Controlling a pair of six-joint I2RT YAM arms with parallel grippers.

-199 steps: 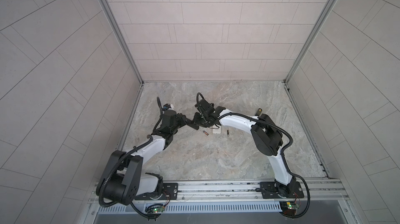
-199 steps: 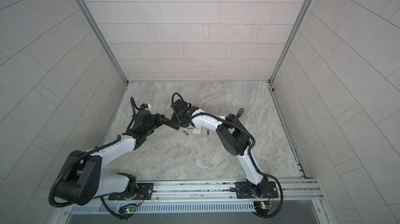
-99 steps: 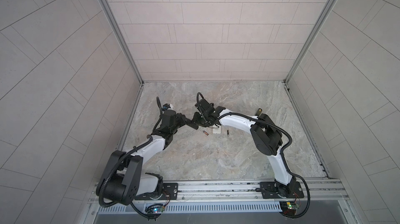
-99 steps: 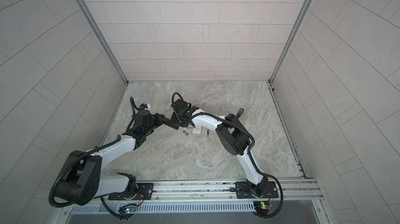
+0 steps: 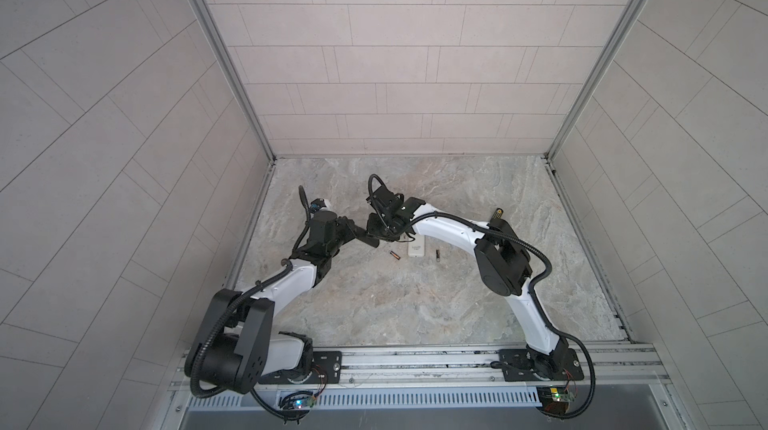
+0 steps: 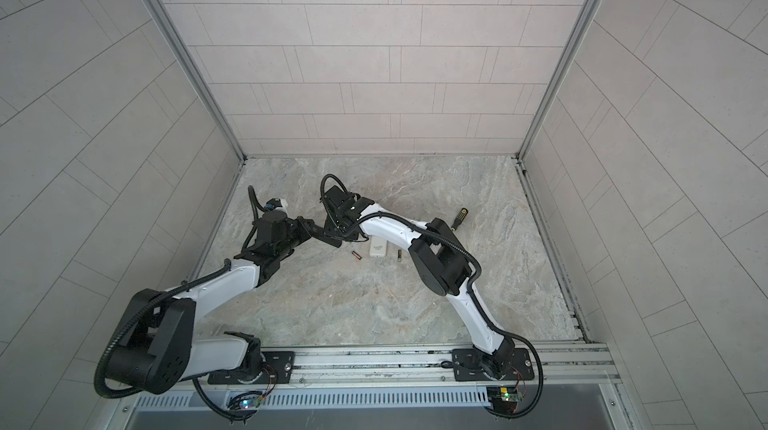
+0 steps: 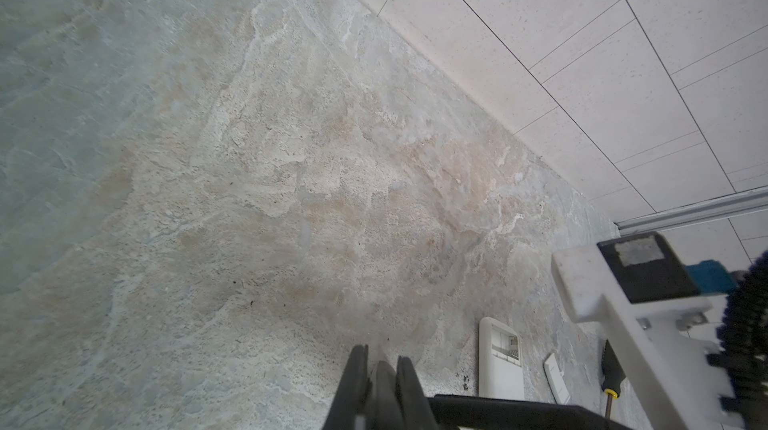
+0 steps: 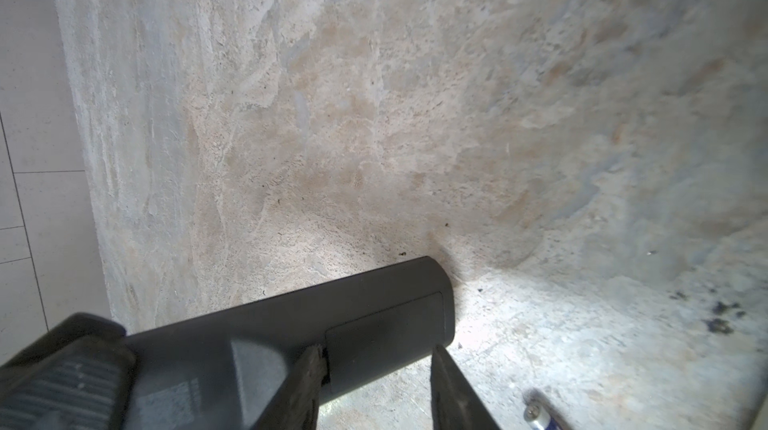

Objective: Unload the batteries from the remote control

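Marble tabletop point(image 5: 415, 303) holds two loose batteries point(image 5: 395, 256), one on each side of the white remote point(image 5: 417, 249). My left gripper point(image 7: 382, 359) clamps the black remote point(image 8: 291, 324). My right gripper point(image 8: 376, 349) stands apart, one finger on its back.

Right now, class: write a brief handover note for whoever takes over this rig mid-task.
Left gripper: shut on one end of the black remote.
Right gripper: jaws apart around that remote's cover end; grip unclear.
Done: white remote lies open on the table, its white cover beside it, one battery and a second battery flanking it.
Left: the black remote's cover is still on; remove it and take out whatever batteries are inside.
Screwdriver lies apart, by the right arm.
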